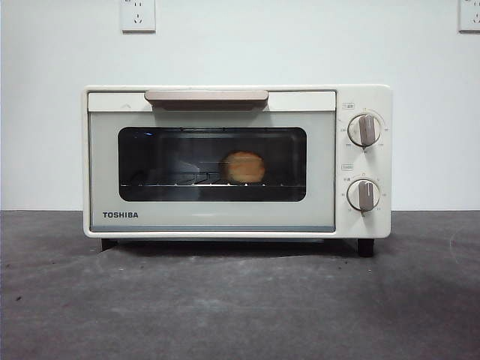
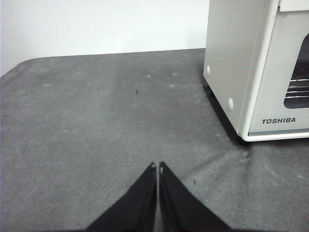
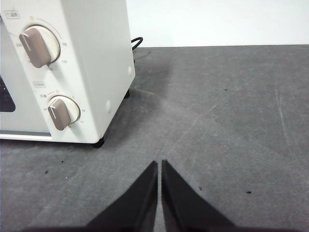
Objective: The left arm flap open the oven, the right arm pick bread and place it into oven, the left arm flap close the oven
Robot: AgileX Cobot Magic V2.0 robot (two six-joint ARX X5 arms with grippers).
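The cream-white TOSHIBA oven (image 1: 225, 217) stands in the middle of the table with its door shut and the beige bar handle (image 1: 206, 97) up at the top. Behind the dark glass, the golden-brown bread (image 1: 244, 167) rests on the wire rack. My left gripper (image 2: 158, 166) is shut and holds nothing, hovering over the grey table off the oven's (image 2: 231, 72) left side. Off the knob side of the oven (image 3: 91, 58), my right gripper (image 3: 159, 164) is likewise shut and holds nothing. Neither arm appears in the front view.
Two round knobs (image 1: 365, 129) sit on the oven's right panel. A black power cord (image 3: 136, 42) trails behind the oven. The grey tabletop (image 1: 240, 300) ends at a white wall with sockets (image 1: 138, 15).
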